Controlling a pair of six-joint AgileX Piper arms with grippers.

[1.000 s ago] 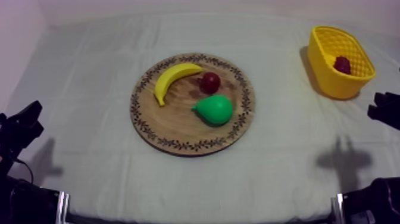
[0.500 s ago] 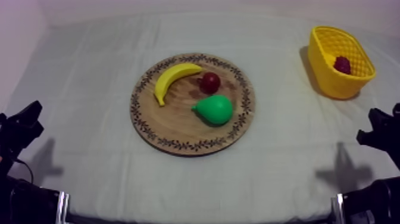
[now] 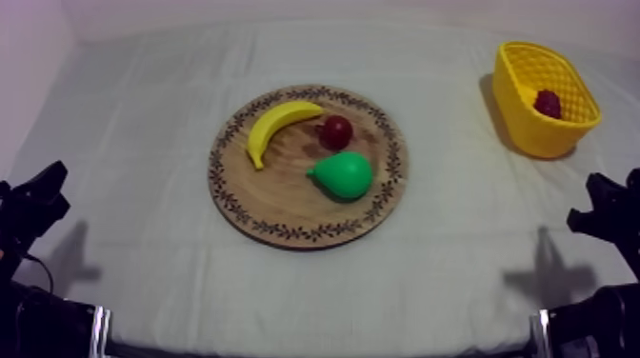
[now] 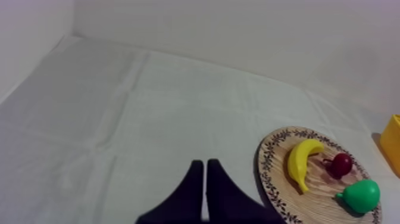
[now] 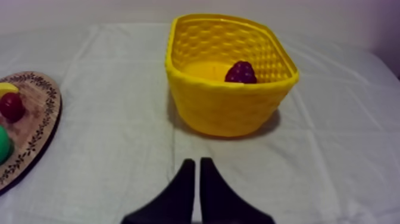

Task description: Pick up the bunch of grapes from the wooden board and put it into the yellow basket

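Note:
The bunch of grapes (image 3: 547, 102) (image 5: 241, 72), dark purple-red, lies inside the yellow basket (image 3: 543, 133) (image 5: 226, 107) at the table's far right. The round wooden board (image 3: 286, 205) (image 4: 277, 184) sits mid-table with a banana (image 3: 276, 129) (image 4: 300, 164), a small red fruit (image 3: 336, 130) (image 4: 341, 164) and a green pear (image 3: 343, 175) (image 4: 360, 195) on it. My right gripper (image 3: 600, 211) (image 5: 197, 164) is well above the table at the right, shut on nothing, in front of the basket. My left gripper (image 3: 43, 190) (image 4: 205, 167) rests low at the left, shut, away from the board.
Bare cloth surrounds the board on all sides. A pale wall runs along the table's far edge. The board's rim (image 5: 36, 143) lies to the left of the right gripper.
My right gripper has come down a little and closed. The left arm, the fruit and the basket have not moved.

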